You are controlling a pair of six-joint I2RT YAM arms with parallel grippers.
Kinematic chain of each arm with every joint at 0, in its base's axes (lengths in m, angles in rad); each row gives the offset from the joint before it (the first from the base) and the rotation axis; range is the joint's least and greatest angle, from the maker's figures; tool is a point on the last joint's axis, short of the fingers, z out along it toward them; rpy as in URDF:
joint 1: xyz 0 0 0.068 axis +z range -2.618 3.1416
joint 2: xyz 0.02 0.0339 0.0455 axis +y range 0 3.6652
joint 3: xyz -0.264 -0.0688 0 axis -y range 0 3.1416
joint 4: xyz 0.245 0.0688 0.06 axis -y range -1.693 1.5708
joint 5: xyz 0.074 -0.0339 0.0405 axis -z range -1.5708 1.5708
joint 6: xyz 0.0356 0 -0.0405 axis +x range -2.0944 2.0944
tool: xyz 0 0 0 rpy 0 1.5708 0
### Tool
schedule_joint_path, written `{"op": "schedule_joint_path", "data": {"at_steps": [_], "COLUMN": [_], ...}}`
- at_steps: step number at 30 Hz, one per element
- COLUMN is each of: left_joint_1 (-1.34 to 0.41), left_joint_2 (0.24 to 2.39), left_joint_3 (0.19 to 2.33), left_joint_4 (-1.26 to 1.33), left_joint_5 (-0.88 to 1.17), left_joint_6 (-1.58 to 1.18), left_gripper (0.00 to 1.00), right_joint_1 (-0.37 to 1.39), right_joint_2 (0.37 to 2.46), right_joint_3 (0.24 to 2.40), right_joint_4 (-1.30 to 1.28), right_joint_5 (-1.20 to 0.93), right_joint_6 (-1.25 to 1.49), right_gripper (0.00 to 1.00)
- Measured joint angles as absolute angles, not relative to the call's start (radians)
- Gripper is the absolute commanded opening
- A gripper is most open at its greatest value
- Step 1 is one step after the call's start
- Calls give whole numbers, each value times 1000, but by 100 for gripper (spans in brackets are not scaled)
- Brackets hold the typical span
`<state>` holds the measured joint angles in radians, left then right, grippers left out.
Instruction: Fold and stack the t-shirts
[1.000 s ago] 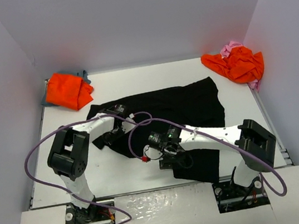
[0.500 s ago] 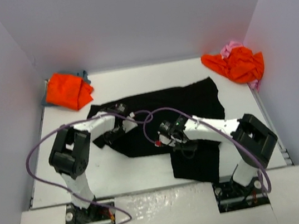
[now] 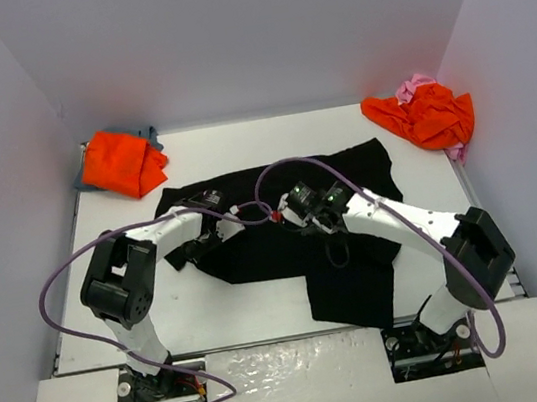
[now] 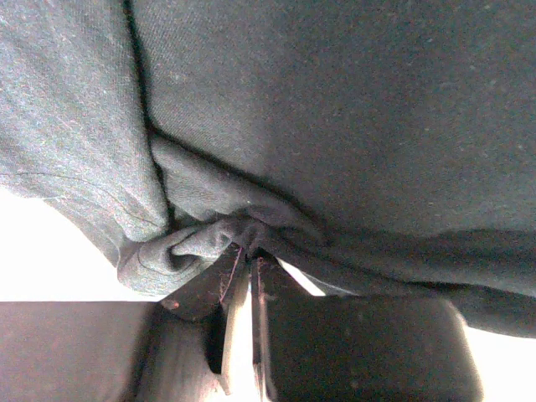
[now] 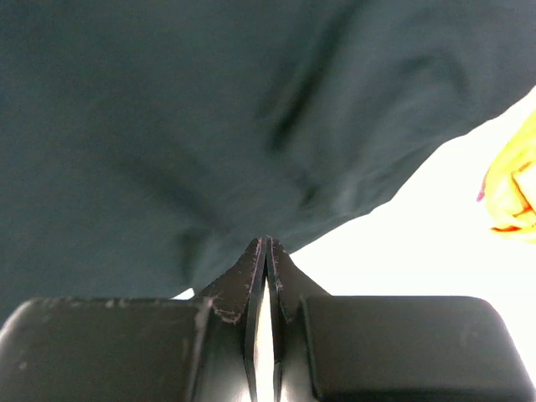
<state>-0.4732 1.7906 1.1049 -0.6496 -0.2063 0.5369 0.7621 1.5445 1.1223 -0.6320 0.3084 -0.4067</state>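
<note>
Finding: the black shirt lies flat mid-worktop, long axis left to right, with one flap pointing toward the near edge at right. My left pincer is pinching a bunched fold at the shirt's left end. My right pincer, pressed together, is empty above the cloth near mid-shirt.

Black t-shirt lies spread out, left edge bunched.

The right gripper is empty above the edge of the black t-shirt with its dark fingers shut, the cloth is filling most of the view above the white table, and a blurred orange-yellow shape is showing at the right edge.
</note>
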Motion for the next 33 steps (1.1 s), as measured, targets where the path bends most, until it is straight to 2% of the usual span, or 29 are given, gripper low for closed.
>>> {"op": "schedule_joint_path", "data": {"at_steps": [6, 11, 20, 22, 26, 33], "left_joint_1": [-474, -478, -484, -485, -485, -489], "left_joint_2": [1784, 1778, 1783, 1793, 1887, 2040], "left_joint_3": [1108, 1129, 1200, 1231, 1358, 1483], "left_joint_4": [-658, -671, -712, -722, -754, -761], "left_joint_5": [-189, -175, -171, -170, -173, -176], "left_joint_6": [534, 531, 537, 539, 539, 539], "left_gripper": [0, 0, 0, 0, 0, 0], "right_joint_1": [539, 440, 395, 393, 380, 342], "right_joint_2": [1794, 2051, 2300, 2331, 2460, 2590], "right_joint_3": [1356, 1542, 1797, 1849, 2070, 2293], "right_joint_4": [-574, -537, -572, -592, -658, -653], "right_joint_5": [308, 294, 298, 302, 317, 345], "right_joint_6": [-394, -381, -366, -366, -369, -392], "right_gripper": [0, 0, 0, 3, 4, 0]}}
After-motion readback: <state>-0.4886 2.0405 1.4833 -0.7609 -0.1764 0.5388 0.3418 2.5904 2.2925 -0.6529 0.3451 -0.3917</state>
